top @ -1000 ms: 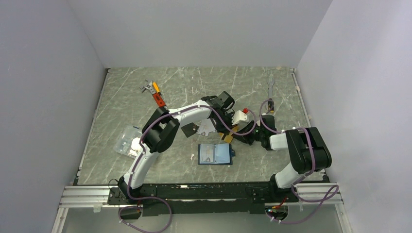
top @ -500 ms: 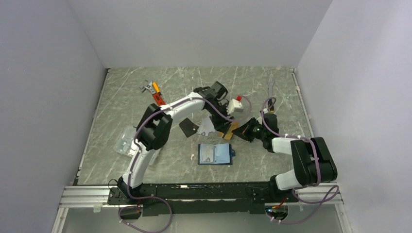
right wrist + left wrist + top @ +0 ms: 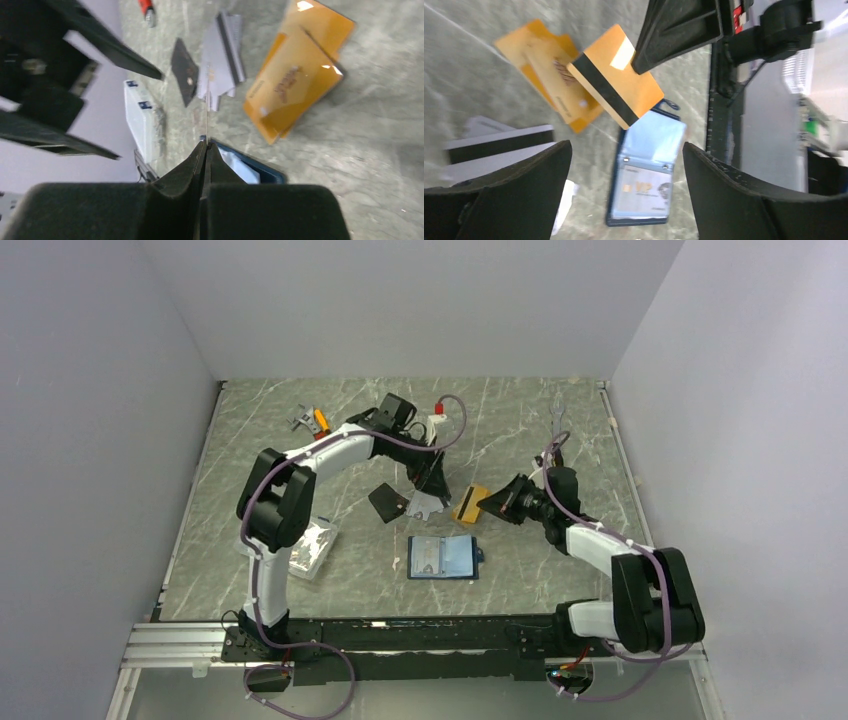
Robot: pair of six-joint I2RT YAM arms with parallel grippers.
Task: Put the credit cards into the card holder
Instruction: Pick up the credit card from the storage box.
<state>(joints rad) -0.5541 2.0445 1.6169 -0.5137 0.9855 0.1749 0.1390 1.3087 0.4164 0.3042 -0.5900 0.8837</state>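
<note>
One orange-gold card (image 3: 610,94) pinched by right gripper (image 3: 205,145), near card holder (image 3: 443,558), left gripper (image 3: 625,147) spread wide

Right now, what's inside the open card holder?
The card holder lies open. One pocket shows a pale insert marked VIP; the other looks plain pale blue. Its far corner is hidden behind the orange card held in the right pincer.

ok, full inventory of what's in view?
card holder: 1, navy, open, table near centre
held orange-gold card: 1, black stripe, off the table
loose orange-gold cards: seemingly 2, overlapping, on table
silver-white cards: striped, stacked, count unclear
black card: 1, left of those
clear box: 1, left side
orange-handled tool: 1, far left
wrench: 1, grey, far right
left gripper: open, above cards
right gripper: shut on held orange-gold card
</note>
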